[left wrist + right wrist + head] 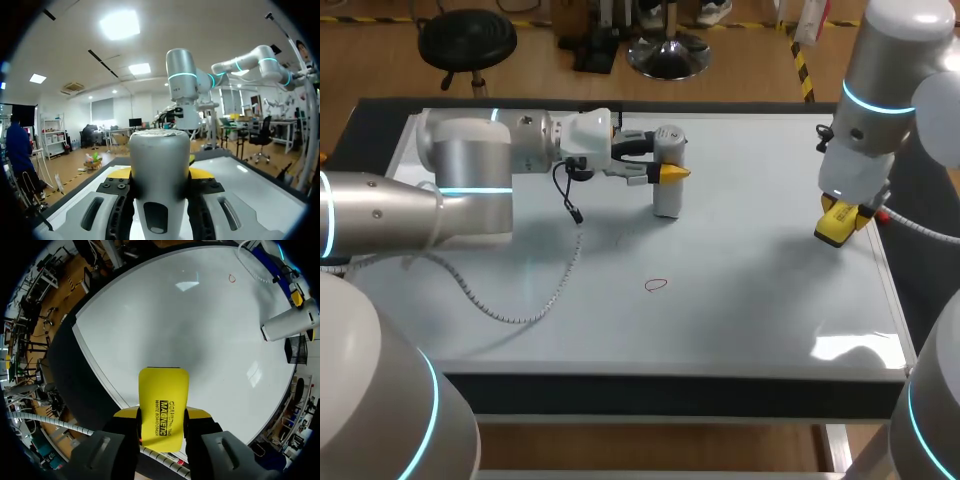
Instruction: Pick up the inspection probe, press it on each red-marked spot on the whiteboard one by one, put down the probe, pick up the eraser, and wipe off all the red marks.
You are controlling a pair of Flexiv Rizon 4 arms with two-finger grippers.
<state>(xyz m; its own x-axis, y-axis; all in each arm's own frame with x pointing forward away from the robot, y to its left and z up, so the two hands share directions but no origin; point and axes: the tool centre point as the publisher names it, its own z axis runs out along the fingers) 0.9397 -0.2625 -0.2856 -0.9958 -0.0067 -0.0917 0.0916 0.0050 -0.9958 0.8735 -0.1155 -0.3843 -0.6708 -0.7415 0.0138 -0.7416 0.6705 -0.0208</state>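
Observation:
The grey-white inspection probe [667, 185] stands upright toward the back middle of the whiteboard [750, 300]. My left gripper [665, 172] is shut on its upper part from the side. In the left wrist view the probe [159, 165] fills the gap between the fingers of my left gripper [159, 176]. My right gripper [840, 222] is shut on the yellow eraser [835, 225], low over the board's right edge. The right wrist view shows the eraser [164, 407] in my right gripper [162, 416], and the probe [287, 324] far ahead. One red ring mark [657, 285] lies on the board in front of the probe.
A white coiled cable [520, 308] from my left arm trails over the left part of the board. A thin black wire [568, 195] hangs below the left wrist. The board's dark frame [670, 385] runs along the front.

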